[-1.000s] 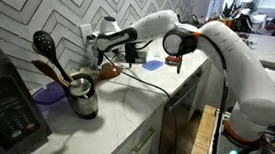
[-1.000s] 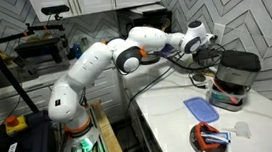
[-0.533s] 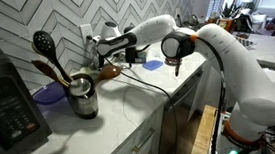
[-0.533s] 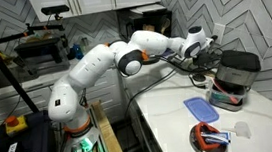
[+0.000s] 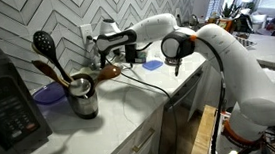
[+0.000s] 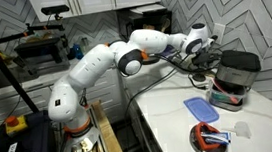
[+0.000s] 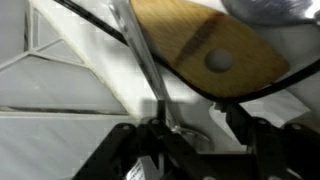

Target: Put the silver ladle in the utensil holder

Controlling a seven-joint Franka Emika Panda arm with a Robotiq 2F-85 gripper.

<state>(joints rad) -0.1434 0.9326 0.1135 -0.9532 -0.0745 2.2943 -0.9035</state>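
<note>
**The white robot arm (image 6: 95, 65) is reaching across the white countertop (image 6: 171, 123) toward the herringbone-tiled wall (image 6: 261, 14).**

The gripper (image 6: 206, 51) is hovering at the back of the counter, just beside the top of a dark appliance (image 6: 240, 74), with black cables (image 6: 176, 70) trailing under the wrist. Its jaws are partly open; whether they are moving can't be told. A flat blue rectangular piece (image 6: 200, 108) is lying just in front of the appliance, and a round dark dish with a red item on it is sitting nearer the front edge.

On the desk (image 5: 130, 110), centre-left of the frame in an exterior view, the utensil holder (image 5: 82, 99) stands with spoons (image 5: 42, 43) upright in it; a flat dish (image 5: 45, 94) lies just behind, to its left. The gripper (image 5: 106, 60) sits to the holder's upper right.
</note>
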